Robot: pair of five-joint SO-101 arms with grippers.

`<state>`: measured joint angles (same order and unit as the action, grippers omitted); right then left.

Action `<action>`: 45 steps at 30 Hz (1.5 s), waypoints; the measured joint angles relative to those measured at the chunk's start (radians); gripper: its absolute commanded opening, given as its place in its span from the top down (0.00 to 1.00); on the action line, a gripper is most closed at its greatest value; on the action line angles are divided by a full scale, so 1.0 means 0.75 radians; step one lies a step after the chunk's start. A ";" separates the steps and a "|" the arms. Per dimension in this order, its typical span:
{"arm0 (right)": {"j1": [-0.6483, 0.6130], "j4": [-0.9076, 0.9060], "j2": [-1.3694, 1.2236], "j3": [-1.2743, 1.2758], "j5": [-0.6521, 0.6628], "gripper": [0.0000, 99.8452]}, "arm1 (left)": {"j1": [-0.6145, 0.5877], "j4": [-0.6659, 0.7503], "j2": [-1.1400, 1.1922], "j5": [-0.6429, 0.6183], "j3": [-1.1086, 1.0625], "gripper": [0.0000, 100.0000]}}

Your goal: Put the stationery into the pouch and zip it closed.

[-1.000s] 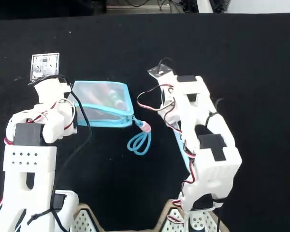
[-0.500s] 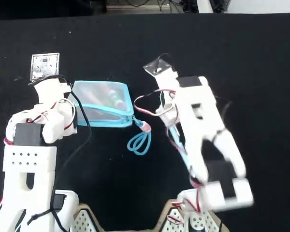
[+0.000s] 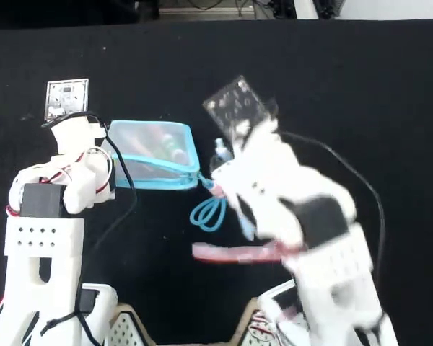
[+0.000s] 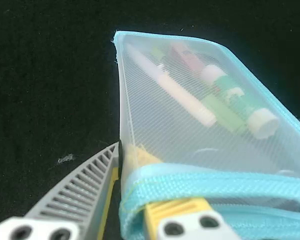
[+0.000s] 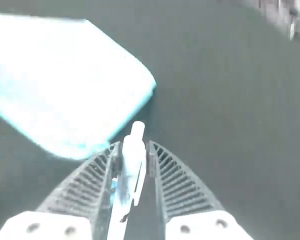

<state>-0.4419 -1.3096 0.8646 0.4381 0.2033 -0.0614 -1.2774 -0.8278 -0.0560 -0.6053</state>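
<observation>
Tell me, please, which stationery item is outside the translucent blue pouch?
The slim white pen clamped in the right gripper; the other markers lie inside the translucent blue pouch.

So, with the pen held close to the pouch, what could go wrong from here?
The right hand grips the pen with its tip sticking out; if it meets the pouch wall instead of the opening, it may slip.
The left hand pinches just one corner, so a push could shift the pouch.
The blue loop by the zipper end might catch the pen.
</observation>
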 measured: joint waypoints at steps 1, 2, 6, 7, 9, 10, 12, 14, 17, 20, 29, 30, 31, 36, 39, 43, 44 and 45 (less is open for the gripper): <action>-0.047 0.004 0.055 0.002 -0.018 0.99 | 0.000 0.000 0.000 0.000 0.000 0.97; -0.092 0.016 0.106 0.002 -0.041 0.99 | 0.000 0.000 0.000 0.000 0.000 0.97; -0.264 0.106 0.303 0.002 -0.110 0.99 | 0.000 0.000 0.000 0.000 0.000 0.97; -0.305 0.135 0.348 0.002 -0.117 0.99 | 0.000 0.000 0.000 0.000 0.000 0.97; -0.364 0.209 0.432 0.023 -0.123 0.99 | 0.000 0.000 0.000 0.000 0.000 0.97; -0.385 0.256 0.468 0.051 -0.123 0.99 | 0.000 0.000 0.000 0.000 0.000 0.97; -0.434 0.376 0.520 0.127 -0.123 0.99 | 0.000 0.000 0.000 0.000 0.000 0.97; -0.450 0.513 0.563 0.245 -0.125 0.99 | 0.000 0.000 0.000 0.000 0.000 0.97; -0.458 0.751 0.612 0.462 -0.125 0.99 | 0.000 0.000 0.000 0.000 0.000 0.97; -0.462 1.015 0.683 0.685 -0.125 0.99 | 0.000 0.000 0.000 0.000 0.000 0.97; -0.464 1.465 0.890 0.988 -0.127 0.99 | 0.000 0.000 0.000 0.000 0.000 0.97; -0.464 1.483 0.902 0.994 -0.127 0.99 | 0.000 0.000 0.000 0.000 0.000 0.97; -0.464 1.500 0.910 0.994 -0.127 0.99 | 0.000 0.000 0.000 0.000 0.000 0.97; -0.464 1.579 0.921 1.009 -0.127 0.99 | 0.000 0.000 0.000 0.000 0.000 0.97; -0.464 1.598 0.921 1.076 -0.127 0.99 | 0.000 0.000 0.000 0.000 0.000 0.97; -0.460 1.637 0.941 1.221 -0.127 0.99 | 0.002 0.000 0.006 0.002 -0.002 0.97; -0.460 1.678 0.941 1.260 -0.129 0.99 | 0.002 0.000 0.008 0.002 -0.002 0.97; -0.464 1.714 0.943 1.297 -0.129 0.99 | 0.002 0.000 0.008 0.002 -0.002 0.97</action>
<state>-0.7902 -0.0238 1.5719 1.4108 0.1066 -0.0598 -1.2774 -0.8216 -0.0545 -0.6068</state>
